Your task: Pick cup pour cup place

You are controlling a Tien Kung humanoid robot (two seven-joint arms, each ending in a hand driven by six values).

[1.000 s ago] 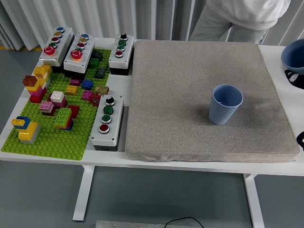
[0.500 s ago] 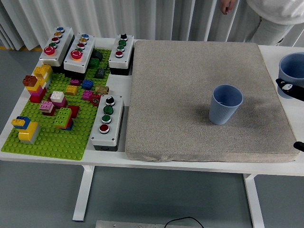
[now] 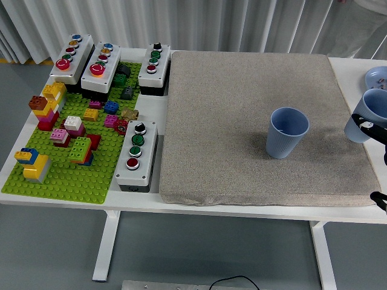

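White table (image 3: 154,109) with grey mat (image 3: 242,121). 1 blue cup (image 3: 287,132) upright, mat centre-right. 2nd cup (image 3: 369,116) at right edge, tilted, clasped by right hand (image 3: 376,130), mostly in frame. Judgement: carry it above the standing cup's rim, then tip slowly, spout centred.

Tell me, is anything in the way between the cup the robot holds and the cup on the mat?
Nothing visible. Only bare grey mat lies between the held cup, in the right hand, and the standing cup.
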